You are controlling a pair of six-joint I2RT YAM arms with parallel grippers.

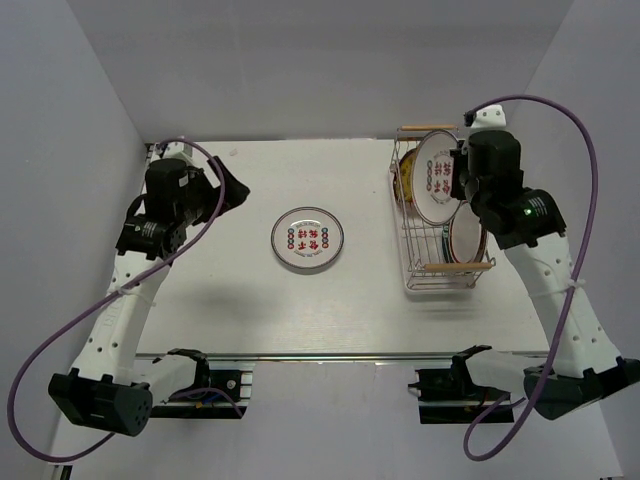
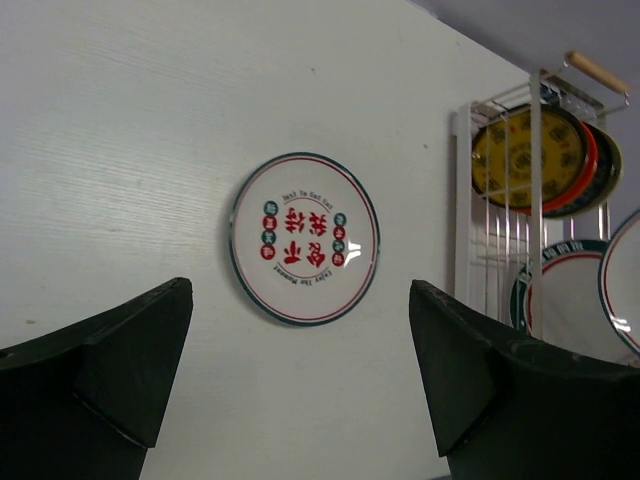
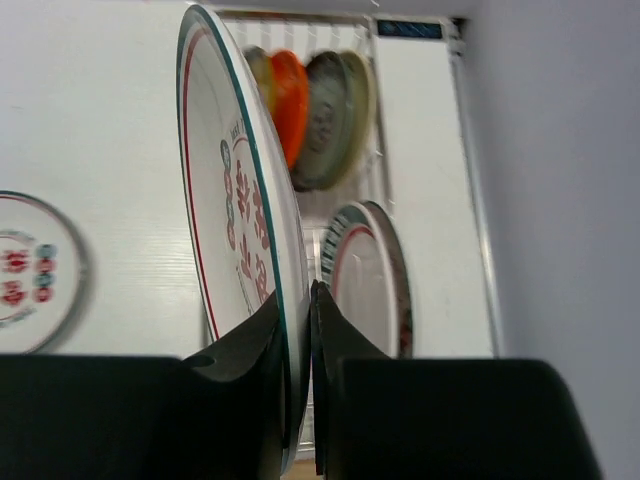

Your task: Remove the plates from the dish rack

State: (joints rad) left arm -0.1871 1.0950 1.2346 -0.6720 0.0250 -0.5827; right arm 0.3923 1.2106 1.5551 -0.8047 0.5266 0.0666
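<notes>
From above, the right arm [image 1: 520, 215] covers its own jaws, one edge of the held plate [image 1: 435, 178] and an edge of a second plate [image 1: 466, 235] standing in the rack [image 1: 455, 267]. The far plates [image 1: 404, 178] show only as a yellow sliver behind the held one. The left wrist view's right edge cuts off the held plate and the rack. In the right wrist view the jaws hide the held plate's lower rim, the far plates are blurred, and the counter plate [image 3: 25, 270] is blurred and cut off at the left.

Left arm [image 1: 118, 322], right arm [image 1: 558, 290]: white links, black joints. Purple cable [image 1: 540, 98] on each. Left gripper [image 2: 300, 300]: black wedge fingers [image 2: 120, 365].
</notes>
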